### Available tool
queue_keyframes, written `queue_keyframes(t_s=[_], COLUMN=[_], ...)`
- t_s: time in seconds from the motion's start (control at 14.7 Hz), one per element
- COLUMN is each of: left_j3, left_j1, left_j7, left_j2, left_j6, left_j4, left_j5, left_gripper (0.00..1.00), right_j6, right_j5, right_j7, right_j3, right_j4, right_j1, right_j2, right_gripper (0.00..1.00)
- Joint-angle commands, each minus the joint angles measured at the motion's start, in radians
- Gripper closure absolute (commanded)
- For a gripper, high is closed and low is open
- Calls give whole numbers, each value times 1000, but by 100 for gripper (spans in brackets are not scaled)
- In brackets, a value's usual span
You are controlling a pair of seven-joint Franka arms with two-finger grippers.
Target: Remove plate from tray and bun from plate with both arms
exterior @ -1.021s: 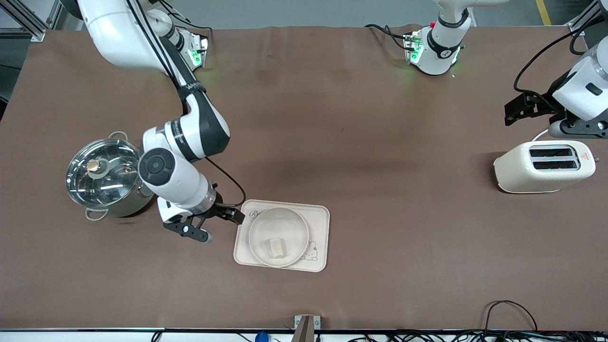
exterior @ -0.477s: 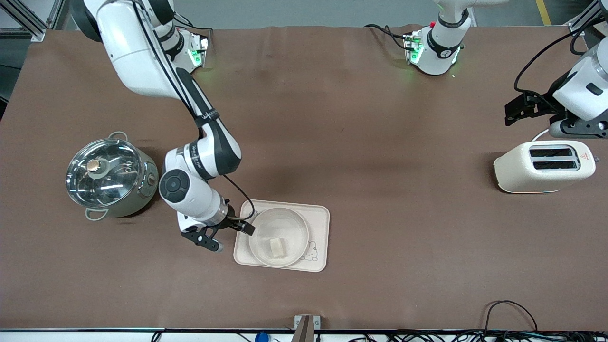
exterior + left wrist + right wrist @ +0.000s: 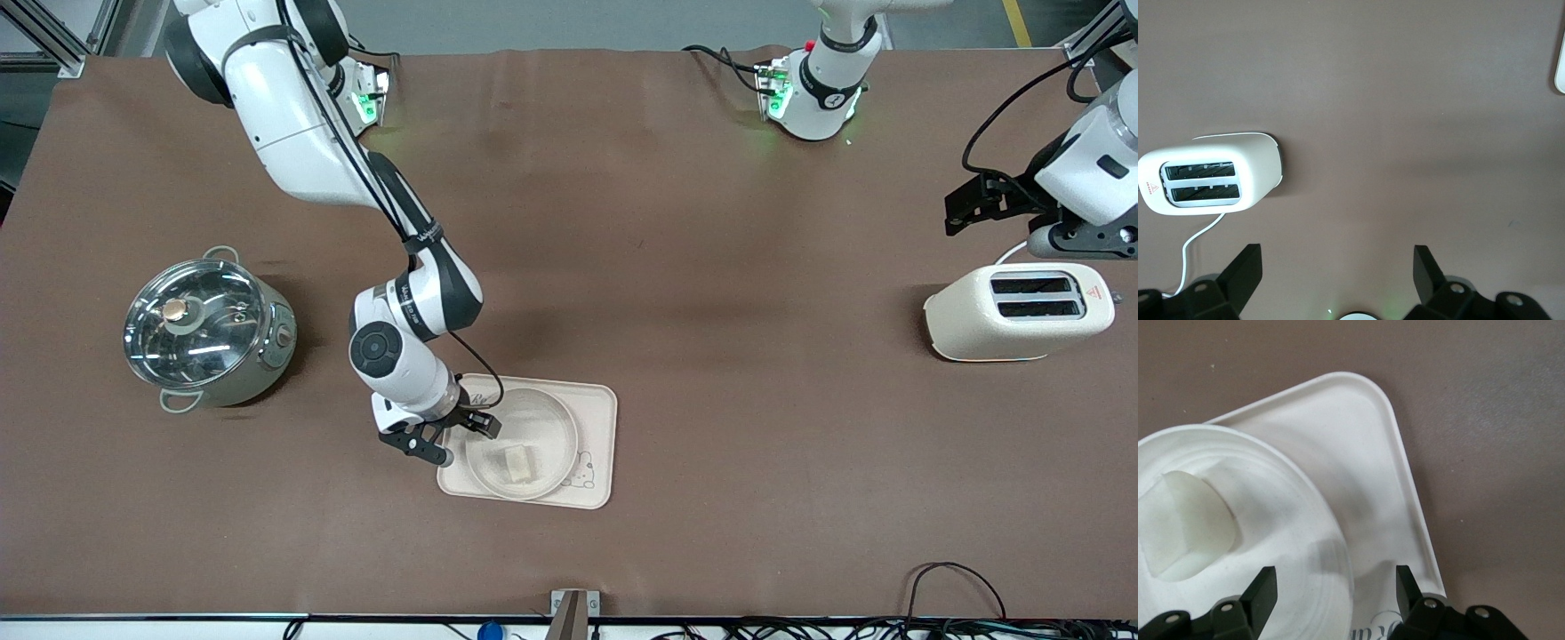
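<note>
Plate (image 3: 523,443): lower centre of the front view, resting on the cream tray (image 3: 597,480); its rim lies between the right gripper's fingers in the right wrist view.
Bun (image 3: 518,461): on the plate, toward the plate's lower edge in the front view.
Right gripper (image 3: 463,438): at the plate's edge toward the right arm's end of the table, fingers apart, one on each side of the rim, not clamped.
Left gripper (image 3: 1337,270): fingers spread wide, holding nothing, waiting above bare table near the toaster (image 3: 1019,311) at the front view's right edge.
Pot (image 3: 210,332): lidded steel pot, left of the front view, well apart from the tray.
</note>
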Motion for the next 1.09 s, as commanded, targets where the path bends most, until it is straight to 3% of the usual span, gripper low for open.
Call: queue_keyframes(t_s=[0.0,0.61,1.02], left_j3=[-1,-1,-1], left_j1=[3,-1,-3], left_j7=[-4,-4,-4], left_j2=[0,17,14], left_j6=[3,15,14], left_j4=[7,10,9], left_j5=[-10,-10,-10], left_gripper=[0,0,0], right_j6=[2,0,-10], right_j5=[17,17,19], right_j7=[-7,-8,-25], right_j3=[-3,6,25], right_j4=[8,8,11], right_j1=[2,4,-7], right_j2=[0,-1,-24], right_gripper=[47,94,99])
